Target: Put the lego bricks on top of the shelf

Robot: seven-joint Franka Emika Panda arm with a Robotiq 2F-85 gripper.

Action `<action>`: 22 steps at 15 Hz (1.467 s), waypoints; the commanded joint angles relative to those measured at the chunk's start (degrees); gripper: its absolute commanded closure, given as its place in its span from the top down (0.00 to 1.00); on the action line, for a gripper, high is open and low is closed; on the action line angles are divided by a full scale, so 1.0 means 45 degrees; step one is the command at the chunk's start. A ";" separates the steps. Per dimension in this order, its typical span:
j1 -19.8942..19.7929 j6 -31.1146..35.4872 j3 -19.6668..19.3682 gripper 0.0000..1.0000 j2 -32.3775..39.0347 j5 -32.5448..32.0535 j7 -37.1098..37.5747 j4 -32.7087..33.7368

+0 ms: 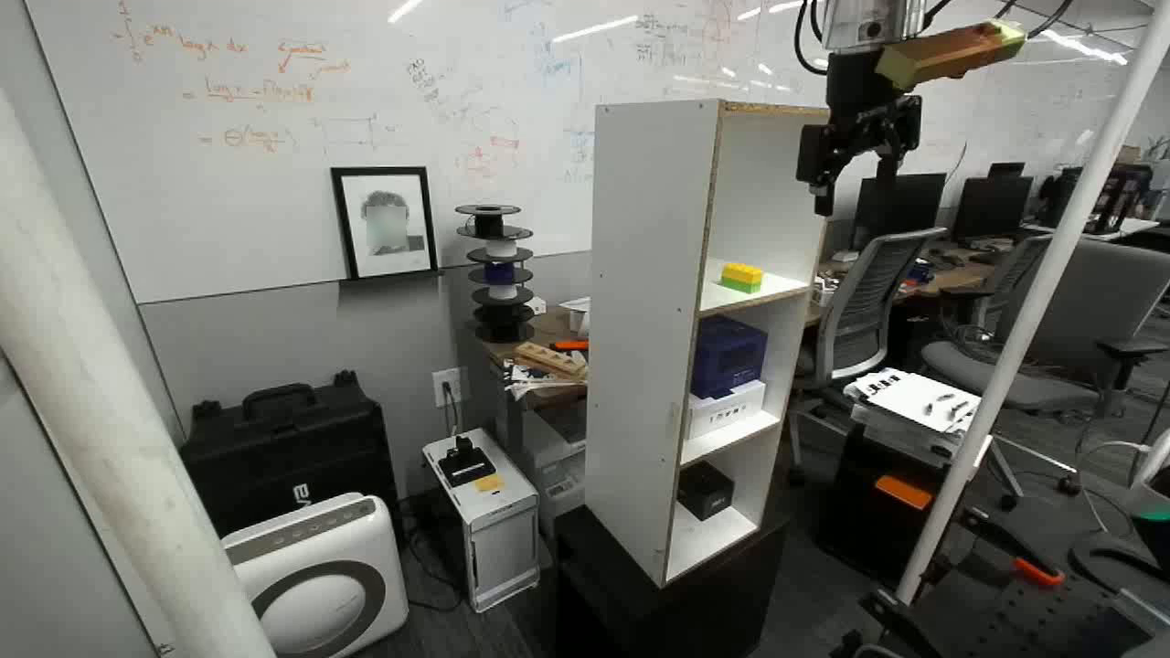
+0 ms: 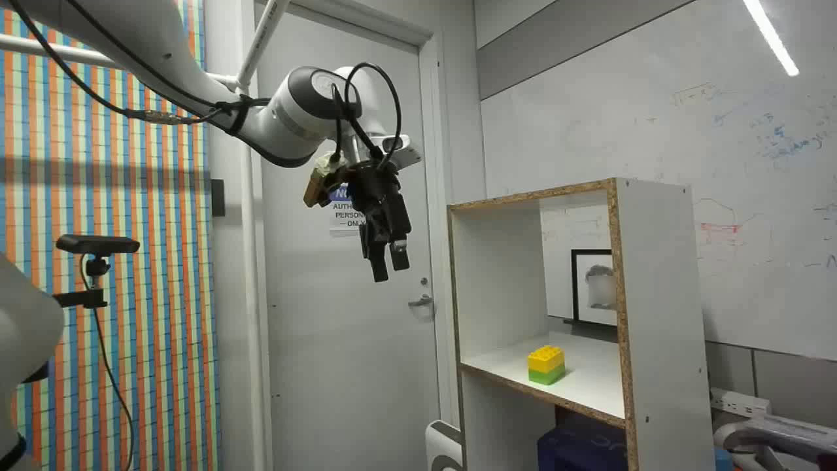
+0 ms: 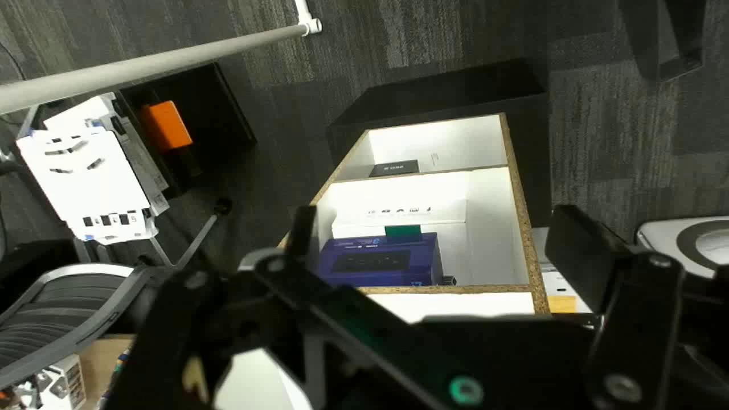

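Plastic lego bricks [image 2: 546, 364], smooth-sided shelf [image 2: 664, 314] with rough chipboard edges [image 2: 621, 294], matt pincer [image 2: 391, 269], glossy whiteboard [image 1: 512, 100]

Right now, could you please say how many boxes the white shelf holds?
3 visible: purple box and white box in the middle compartment, black box in the bottom compartment; others may be hidden.

Both exterior views share the shelf [image 1: 651, 334], facing it from different angles; the wrist view looks down on it.
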 commanded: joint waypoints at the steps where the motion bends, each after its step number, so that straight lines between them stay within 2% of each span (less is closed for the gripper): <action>1: 0.0356 -0.0053 -0.0299 1.00 0.0038 -0.0130 0.0115 0.0072; 6: 0.0354 -0.0055 -0.0294 1.00 0.0004 -0.0130 0.0114 0.0203; 8: 0.0515 -0.0026 -0.1123 1.00 0.0431 0.0582 -0.1472 0.0505; 13: 0.0257 0.0796 -0.2831 1.00 0.2019 0.1389 -0.3499 0.1153; 17: 0.0115 0.4304 -0.3340 1.00 0.3619 0.1438 -0.3244 0.0728; 22: 0.0213 0.8002 -0.3304 1.00 0.5887 0.2235 -0.3174 0.1065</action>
